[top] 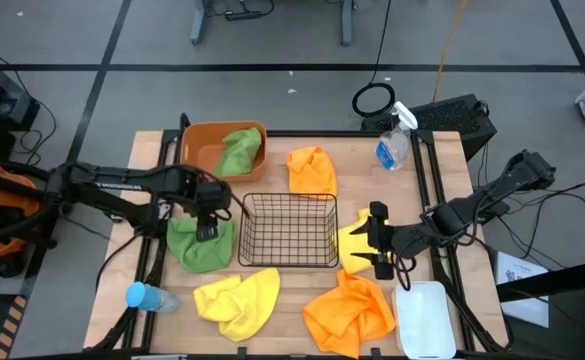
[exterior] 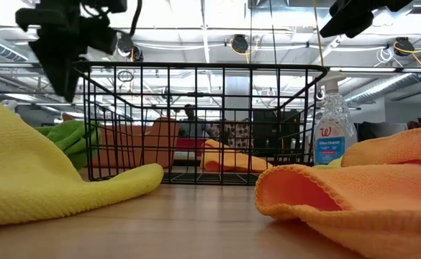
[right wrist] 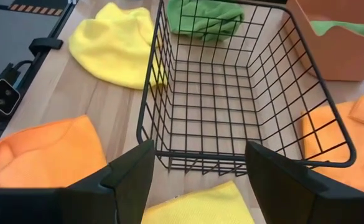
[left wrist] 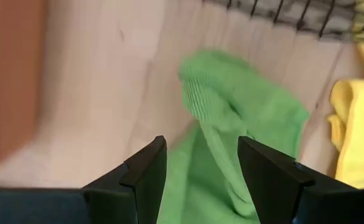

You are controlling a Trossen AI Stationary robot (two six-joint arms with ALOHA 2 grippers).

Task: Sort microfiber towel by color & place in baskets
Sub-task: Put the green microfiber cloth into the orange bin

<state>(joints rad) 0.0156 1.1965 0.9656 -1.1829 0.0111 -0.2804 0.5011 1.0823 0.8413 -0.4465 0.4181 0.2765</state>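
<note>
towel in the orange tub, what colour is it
Green; the high view shows it best, draped in the orange tub.

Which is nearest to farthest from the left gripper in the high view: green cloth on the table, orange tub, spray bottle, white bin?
From the left gripper:
1. Green cloth on the table, directly beneath it.
2. Orange tub, just past it at the table's far left edge.
3. Spray bottle, far right corner.
4. White bin, near right corner.

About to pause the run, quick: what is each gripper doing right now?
Left gripper: open, above the green towel, holding nothing.
Right gripper: open, above a yellow towel, holding nothing.
</note>
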